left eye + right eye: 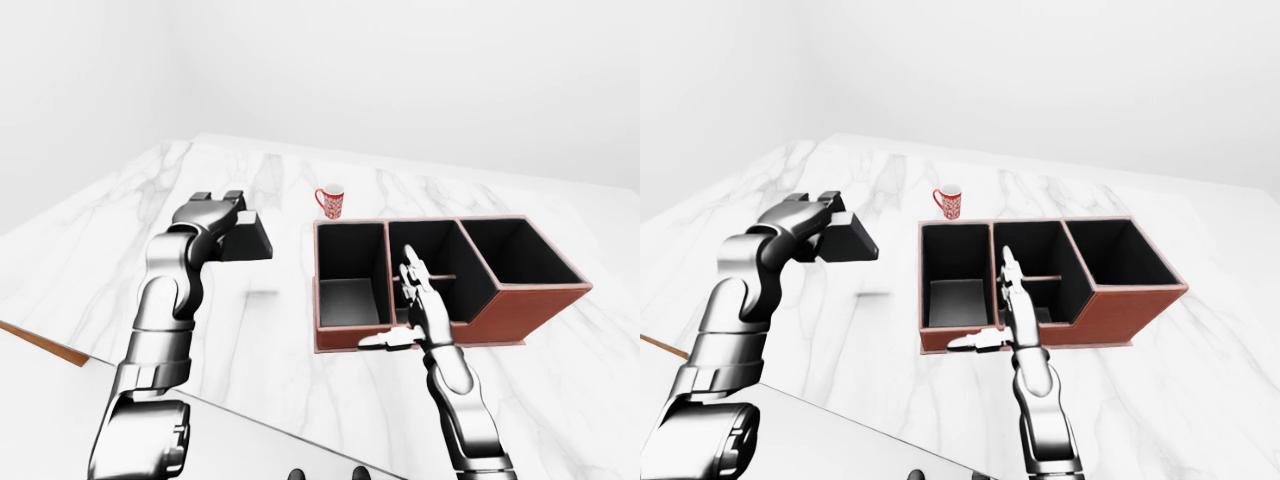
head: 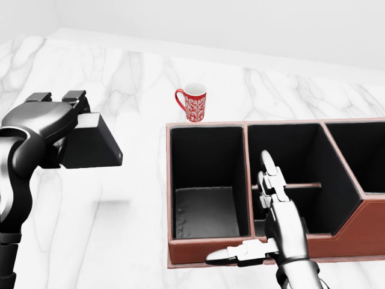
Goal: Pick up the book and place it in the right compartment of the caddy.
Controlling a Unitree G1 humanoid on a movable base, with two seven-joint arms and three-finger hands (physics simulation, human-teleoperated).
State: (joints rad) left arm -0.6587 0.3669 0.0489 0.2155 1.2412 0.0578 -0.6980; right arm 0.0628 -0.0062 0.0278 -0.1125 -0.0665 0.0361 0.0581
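Observation:
My left hand is shut on a dark book and holds it in the air above the marble table, left of the caddy. The caddy is a red-brown box with black compartments: a large one at the left, two small ones in the middle, a large one at the right. My right hand is open, fingers stretched flat, thumb out to the left, over the caddy's near wall by the middle compartments. It holds nothing.
A red and white patterned mug stands on the table just above the caddy's left compartment. The white marble table has a wooden edge at the lower left of the left-eye view.

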